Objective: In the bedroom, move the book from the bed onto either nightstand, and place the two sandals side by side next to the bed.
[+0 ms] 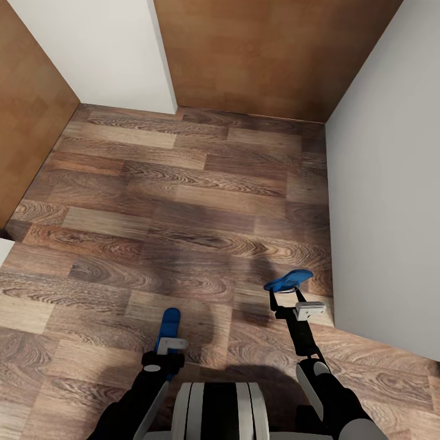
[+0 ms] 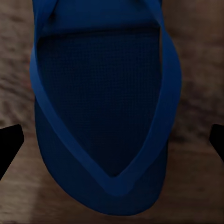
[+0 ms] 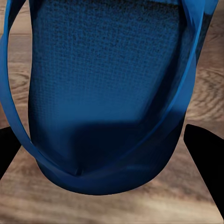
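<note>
Sandals, one in each gripper, both carried above the wood-plank floor (image 1: 183, 201). The left gripper (image 1: 169, 342) has its blue sandal (image 1: 170, 324) poking straight out ahead of it, pointing away from the robot's trunk (image 1: 220, 409). In the left wrist view that sandal (image 2: 105, 116) sits squarely between the two dark fingertips (image 2: 9, 144), which show at either side of it; the fingers look closed on it, though the contact itself is hidden. Over to the right gripper (image 1: 287, 300): its sandal (image 1: 288, 280) lies tilted across the top, farther from the trunk than the left one and close to the white wall (image 1: 391, 183). Close up, this sandal (image 3: 107, 93) fills the space between the black fingertips (image 3: 205, 154), again apparently pinched, with the exact grip out of sight.

Both are bright blue flip-flops with a finely textured footbed and a smooth V-shaped strap meeting near the toe. No brand or lettering can be read on either. Beyond the trunk stand brown wooden door panels (image 1: 269, 55).
</note>
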